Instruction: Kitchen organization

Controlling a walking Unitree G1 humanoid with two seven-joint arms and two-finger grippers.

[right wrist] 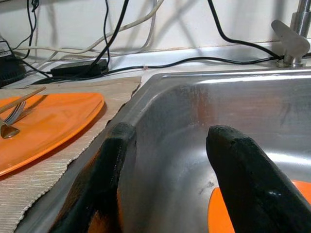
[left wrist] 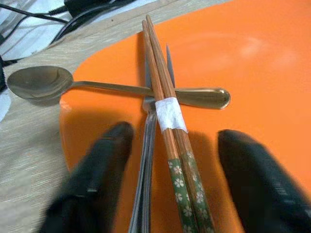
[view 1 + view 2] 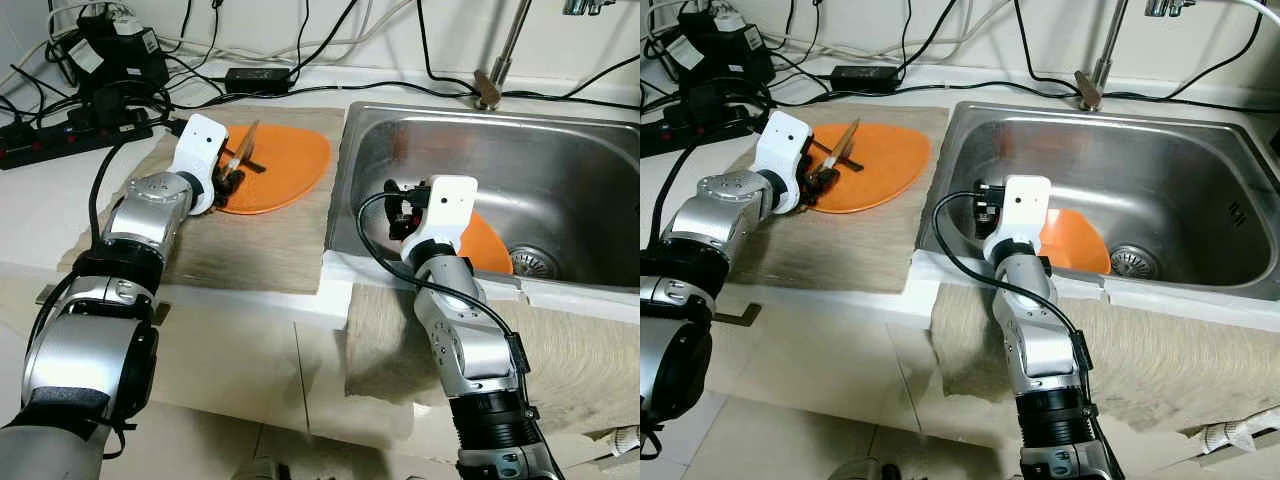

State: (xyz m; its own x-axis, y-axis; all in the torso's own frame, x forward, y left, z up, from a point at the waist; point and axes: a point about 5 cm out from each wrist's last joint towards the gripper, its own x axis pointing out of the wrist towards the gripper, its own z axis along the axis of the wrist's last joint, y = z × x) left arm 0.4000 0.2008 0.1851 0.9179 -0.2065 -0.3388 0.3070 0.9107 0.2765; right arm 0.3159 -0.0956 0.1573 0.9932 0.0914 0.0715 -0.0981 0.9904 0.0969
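On the white desk (image 3: 250,340), the largest thing is the rectangular stainless steel sink (image 3: 560,170), set into it on the robot's right, with a round orange plastic plate (image 3: 1080,245) lying on its bottom near the drain. Left of the sink a beige woven mat (image 3: 260,245) carries a second flat orange plate (image 3: 285,165) — and on this plate lie the task's small things: a pair of brown wooden chopsticks with a white band and green flowered ends (image 2: 167,97), a grey metal fork (image 2: 148,145) just beside them, and a steel spoon (image 2: 73,83) crossing underneath, its bowl past the plate's rim.

The right claw (image 1: 167,165) hangs spread above the sink, holding nothing. The left claw (image 2: 177,170) is spread too, its fingers either side of chopsticks and fork. The step in hand looks like picking up the cutlery — next the fingers would need to lower and pinch the bundle.
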